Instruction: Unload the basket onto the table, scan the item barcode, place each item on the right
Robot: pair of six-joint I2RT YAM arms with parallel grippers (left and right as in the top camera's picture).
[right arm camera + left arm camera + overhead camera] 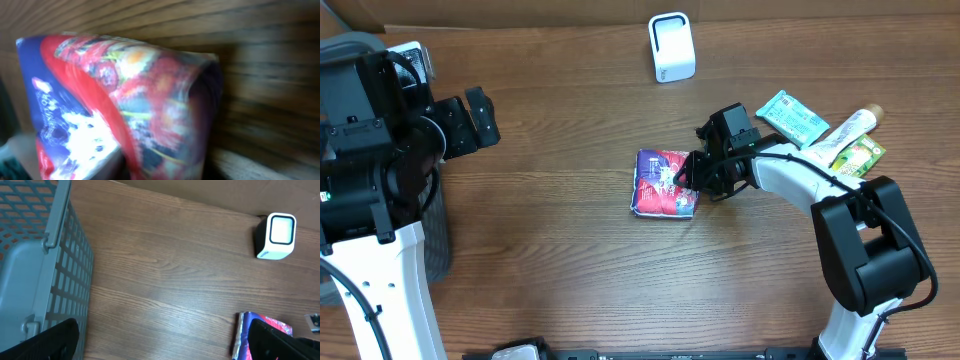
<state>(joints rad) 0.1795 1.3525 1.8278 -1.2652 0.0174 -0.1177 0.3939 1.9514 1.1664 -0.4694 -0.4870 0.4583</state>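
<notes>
Snack pack (663, 184): print blurred, unreadable. R claw (688, 180) clamped on its edge; L claw (487, 118) open.

Red-and-blue packet (663, 184) lying mid-surface, white barcode scanner (672, 47) standing beyond it.
The glossy packet is lying flat near the middle of the wooden surface (560, 260), its printed face, red with blue and white patches, turned upward. The small boxy scanner is standing upright well apart from it near the far edge, showing a pale, dark-outlined window on its face.
</notes>
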